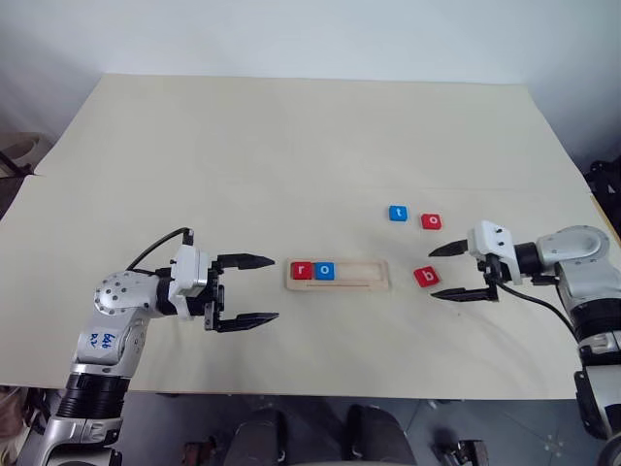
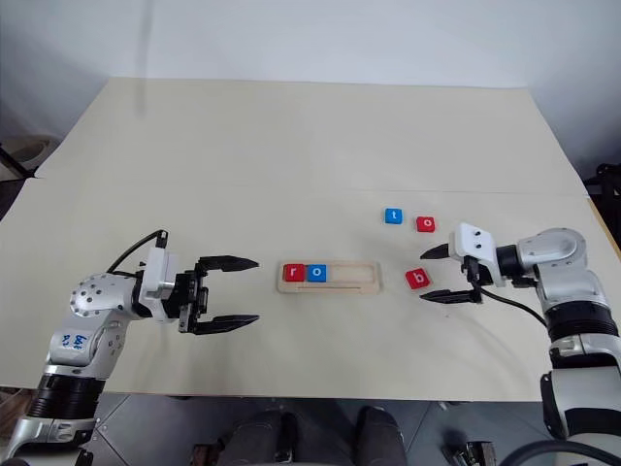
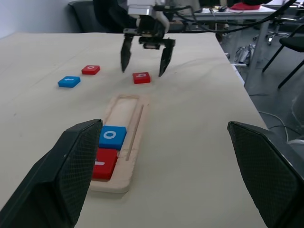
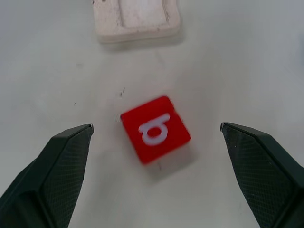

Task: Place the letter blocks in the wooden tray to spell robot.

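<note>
The wooden tray lies at the table's middle, with a red r block and a blue o block side by side in its left end. A red b block lies flat on the table right of the tray. My right gripper is open, one fingertip on either side of this block, neither touching it. A blue t block and a red o block lie further back. My left gripper is open and empty, left of the tray and pointing toward it.
The pale tabletop is bare behind the blocks. Its front edge runs just below both arms. The right three slots of the tray are bare wood.
</note>
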{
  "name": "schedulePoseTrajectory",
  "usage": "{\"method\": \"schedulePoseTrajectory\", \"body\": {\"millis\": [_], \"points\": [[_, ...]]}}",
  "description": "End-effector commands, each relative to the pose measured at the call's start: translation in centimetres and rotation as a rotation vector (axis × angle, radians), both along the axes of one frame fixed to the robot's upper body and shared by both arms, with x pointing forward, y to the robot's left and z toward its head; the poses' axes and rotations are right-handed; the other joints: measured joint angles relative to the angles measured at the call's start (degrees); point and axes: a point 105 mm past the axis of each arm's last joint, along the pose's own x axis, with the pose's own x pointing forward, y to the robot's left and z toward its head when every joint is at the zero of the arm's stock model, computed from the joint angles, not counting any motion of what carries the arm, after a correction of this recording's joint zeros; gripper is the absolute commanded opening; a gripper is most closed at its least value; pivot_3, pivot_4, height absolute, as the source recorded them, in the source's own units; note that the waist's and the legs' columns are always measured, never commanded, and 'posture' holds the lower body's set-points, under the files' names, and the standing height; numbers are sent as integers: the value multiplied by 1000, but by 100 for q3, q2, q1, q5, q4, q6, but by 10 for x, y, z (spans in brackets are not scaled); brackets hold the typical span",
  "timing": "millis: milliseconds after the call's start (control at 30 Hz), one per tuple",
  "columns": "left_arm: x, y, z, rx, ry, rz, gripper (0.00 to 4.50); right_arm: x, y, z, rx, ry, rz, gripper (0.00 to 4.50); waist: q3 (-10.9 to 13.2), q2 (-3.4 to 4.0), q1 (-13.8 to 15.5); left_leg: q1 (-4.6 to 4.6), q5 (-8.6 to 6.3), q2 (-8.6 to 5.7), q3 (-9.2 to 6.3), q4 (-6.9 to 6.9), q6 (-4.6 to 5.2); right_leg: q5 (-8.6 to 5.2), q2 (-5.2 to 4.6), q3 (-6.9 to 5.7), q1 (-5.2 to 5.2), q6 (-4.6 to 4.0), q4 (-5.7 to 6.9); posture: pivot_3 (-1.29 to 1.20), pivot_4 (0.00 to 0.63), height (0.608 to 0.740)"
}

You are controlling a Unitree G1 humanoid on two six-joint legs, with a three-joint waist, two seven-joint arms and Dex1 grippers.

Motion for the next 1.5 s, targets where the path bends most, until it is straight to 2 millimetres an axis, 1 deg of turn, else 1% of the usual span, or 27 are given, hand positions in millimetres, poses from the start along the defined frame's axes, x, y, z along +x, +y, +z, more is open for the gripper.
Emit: {"method": "schedulePoseTrajectory", "body": {"millis": [33, 67, 100, 133, 300, 333, 367, 500, 600, 667, 733, 800, 867, 933, 1000, 1133, 1267, 1500], "points": [[-5, -7, 10, -18, -45, -33, 4500, -3, 0, -2, -15, 14, 46, 4488, 0, 0, 7, -1, 0, 0, 0, 2, 0, 0, 0, 0, 0, 0, 0, 0, 150, 740], [-5, -7, 10, -19, -44, -30, 4500, -3, 0, -4, -14, 12, 47, 4120, 0, 0, 7, -1, 0, 0, 0, 3, 0, 0, -1, 0, 1, 0, -1, 0, 150, 740], [-5, -7, 9, -21, -42, -27, 4500, -3, 0, -5, -14, 19, 47, 3927, 0, 0, 0, -1, 0, 0, 0, 3, 0, 0, -1, 0, 1, 0, 0, 0, 150, 740], [-5, -7, 9, -21, -42, -25, 4500, -3, -1, -6, -14, 21, 47, 3642, 0, 0, -8, -1, 0, 0, 0, 3, 0, 0, 0, 0, 1, 0, 0, 0, 150, 740], [-4, -4, 9, -21, -45, -5, 4500, -3, -3, -8, -18, 24, 43, 1955, 0, 0, -12, 1, 0, 2, -1, 11, 0, 0, 0, 3, 2, 0, 6, 0, 150, 740], [-4, -3, 10, -22, -46, -1, 4500, -3, -4, -8, -18, 24, 42, 1534, 0, 0, -10, 1, 0, 2, -1, 12, 0, 0, 0, 2, 3, 0, 6, 0, 150, 740], [-3, -3, 10, -22, -47, 1, 4500, -3, -5, -8, -19, 22, 40, 1464, 0, 0, -8, 1, 0, 2, -2, 13, 0, 0, 0, 2, 3, 0, 6, 0, 150, 740], [-2, -2, 9, -24, -49, 13, 4500, -2, -2, -2, -16, 22, 53, 1466, 0, 0, -9, 1, 0, 3, -4, 13, 0, 0, 0, 3, 3, 0, 6, 0, 150, 740], [-2, 0, 8, -28, -48, 34, 4500, 0, 20, 18, 45, 7, 108, 1466, 2, 3, -12, 1, 0, 4, -5, 13, 0, 0, 0, 3, 3, 0, 7, 0, 150, 740], [-2, 0, 8, -38, -42, 49, 4500, -1, 35, 27, 80, 5, 138, 1466, 5, 8, -24, 0, 0, 9, -6, 12, 0, 0, -1, 4, -1, 0, 11, 0, 150, 740], [-3, 0, 5, -44, -33, 58, 4500, 0, 49, 33, 113, -2, 152, 1466, 4, 9, -27, 1, 0, 13, -7, 11, -1, -1, 1, 3, -3, -1, 16, 0, 150, 740], [-3, 0, 4, -45, -28, 62, 4500, 2, 59, 38, 135, -2, 147, 1466, 5, 9, -17, 1, -1, 11, -7, 12, -1, -1, 0, 3, -3, -2, 16, 0, 150, 740], [0, 1, 3, -35, -31, 68, 4500, 5, 74, 42, 144, -7, 164, 1466, 5, 10, 7, -1, -1, 10, -6, 13, -1, -1, -1, 4, -4, -2, 15, 0, 150, 740], [4, 4, 5, -31, -42, 81, 4500, 8, 87, 43, 132, 5, 168, 1466, 5, 10, 6, -3, -1, 8, -8, 18, 0, -1, -3, 3, -3, -2, 17, 0, 150, 740], [6, 6, 7, -32, -46, 88, 4500, 14, 95, 38, 112, 14, 145, 1466, 5, 10, 7, -3, -2, 5, -8, 19, 0, -1, -3, 3, -4, -2, 19, 0, 150, 740], [6, 7, 7, -32, -49, 99, 4500, 16, 111, 30, 98, 17, 165, 1466, 5, 10, -4, -4, -3, 2, -9, 18, -2, -1, -3, 2, -6, -2, 21, 0, 150, 740], [5, 7, 5, -41, -48, 117, 4500, 15, 116, 22, 64, 18, 182, 1466, 5, 11, -7, -5, -3, -1, -7, 17, -2, -1, -2, 2, -9, -2, 22, 0, 150, 740], [3, 7, 3, -45, -48, 135, 4500, 13, 129, 19, 68, 24, 198, 1466, 5, 11, -21, -5, -3, 1, -7, 17, -2, -1, 0, 3, -9, -2, 23, 0, 150, 740]]}}
